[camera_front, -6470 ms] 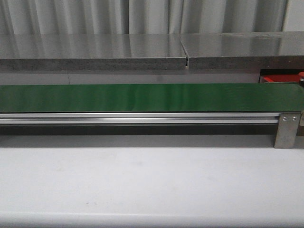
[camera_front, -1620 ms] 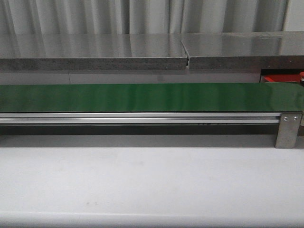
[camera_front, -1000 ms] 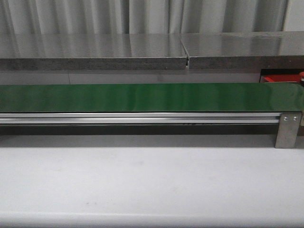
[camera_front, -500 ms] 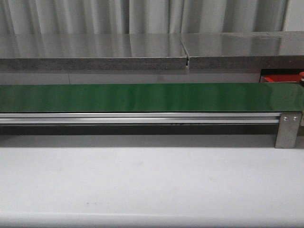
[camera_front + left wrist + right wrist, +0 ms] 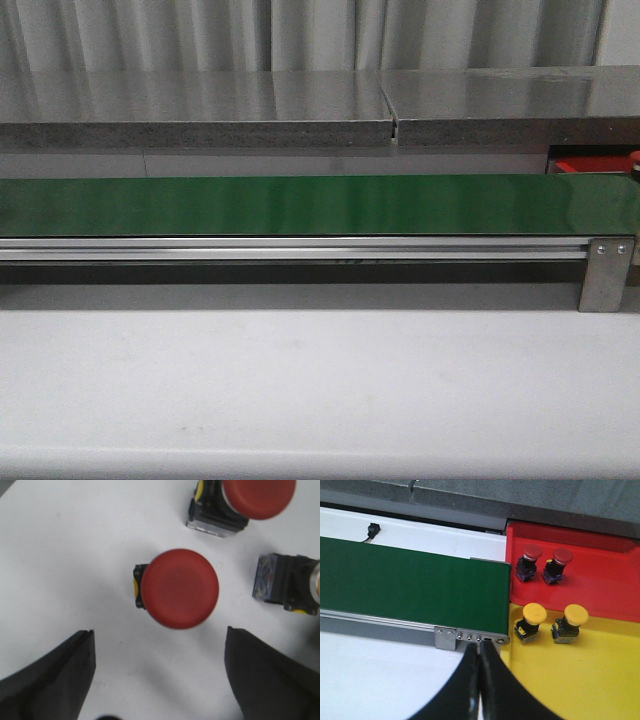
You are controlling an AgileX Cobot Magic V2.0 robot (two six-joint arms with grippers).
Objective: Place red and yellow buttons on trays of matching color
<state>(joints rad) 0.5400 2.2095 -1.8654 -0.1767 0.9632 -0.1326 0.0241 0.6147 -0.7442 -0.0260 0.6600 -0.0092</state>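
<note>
a red button (image 5: 179, 588) stands on its black base on the white table (image 5: 65, 555), with its round cap facing up to the left wrist camera. the left gripper (image 5: 159, 677) hangs above it with its two dark fingers (image 5: 47, 680) spread wide, one on each side, and they do not touch it. i think this wide stance is to let the cap pass between the fingers when the arm goes down. a second red button (image 5: 257, 497) stands near it, and a third button (image 5: 287, 582) stands upright, cut by the picture edge, so its cap colour cannot be told.

the right gripper (image 5: 480, 680) has its fingers pressed together and holds nothing. it hangs over the end of the green belt (image 5: 410, 587). just beyond this end is the red tray (image 5: 610, 585), with two red buttons (image 5: 542, 562) standing in it. the yellow tray (image 5: 590, 680) lies touching it on the nearer side, with two yellow buttons (image 5: 550, 622) inside. so four buttons are already sorted, and in my judgement the work is partly done.

in the front view no arm is seen. the belt is bare and runs on a metal rail (image 5: 290, 250) with a bracket (image 5: 605, 275). behind it is a grey stone ledge (image 5: 200, 110) and a pale curtain (image 5: 300, 30).
</note>
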